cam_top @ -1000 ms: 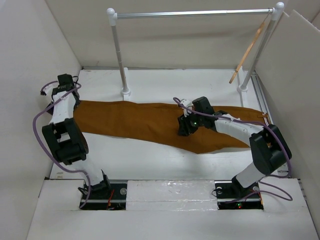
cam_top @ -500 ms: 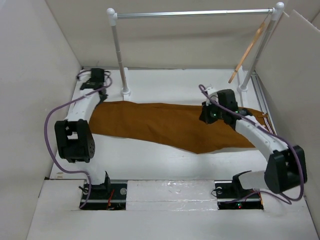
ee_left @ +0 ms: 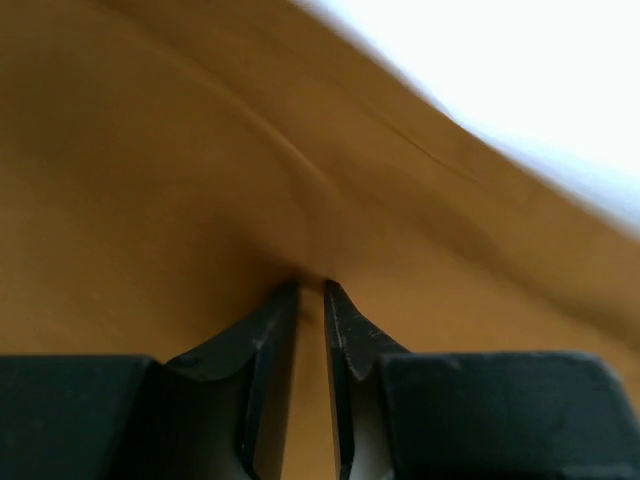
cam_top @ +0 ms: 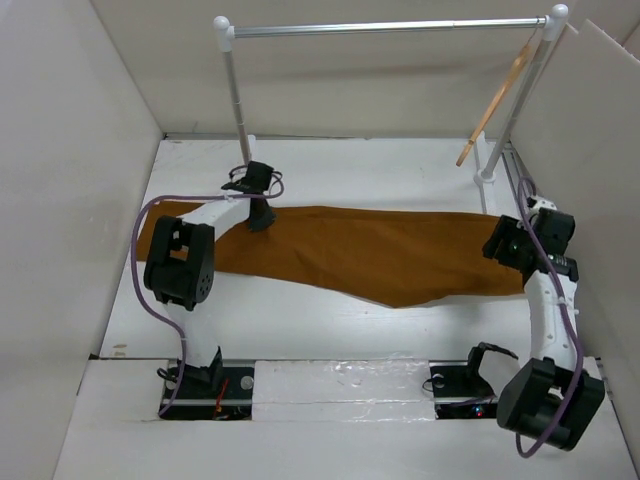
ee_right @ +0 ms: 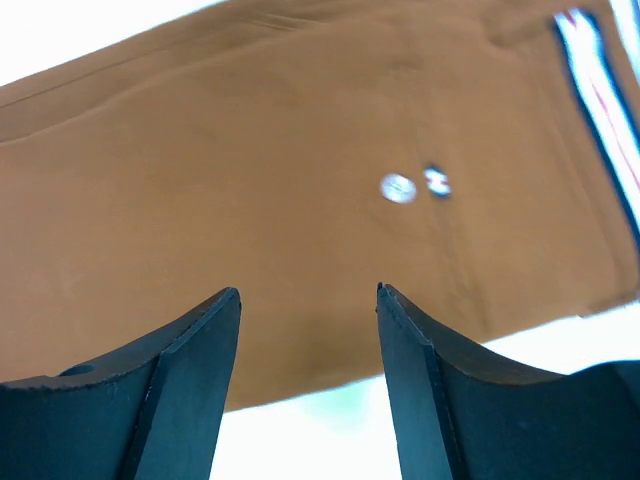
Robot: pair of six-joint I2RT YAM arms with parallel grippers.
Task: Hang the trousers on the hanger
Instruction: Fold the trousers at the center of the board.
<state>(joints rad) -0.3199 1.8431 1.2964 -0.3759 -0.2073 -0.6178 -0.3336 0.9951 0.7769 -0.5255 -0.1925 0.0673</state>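
Observation:
The rust-brown trousers [cam_top: 380,255] lie flat across the table, legs to the left and waist to the right. My left gripper [cam_top: 262,222] is down on their far edge near the left post. In the left wrist view it [ee_left: 311,288] is shut on a pinched ridge of the brown cloth [ee_left: 200,150]. My right gripper [cam_top: 497,247] hovers open over the waist end. From the right wrist it [ee_right: 309,291] shows nothing between its fingers, with the silver button [ee_right: 398,188] and striped waistband trim [ee_right: 598,90] beneath. The wooden hanger [cam_top: 497,100] hangs tilted at the rail's right end.
A silver rail [cam_top: 390,27] on two white posts, left [cam_top: 237,110] and right [cam_top: 515,110], spans the back of the table. White cardboard walls [cam_top: 80,150] enclose the left, back and right sides. Purple cables loop from both arms.
My left arm swung right along the trousers' far edge and closed on the cloth. My right arm moved right from mid-trousers to the waist end, closing briefly, and now stands open.

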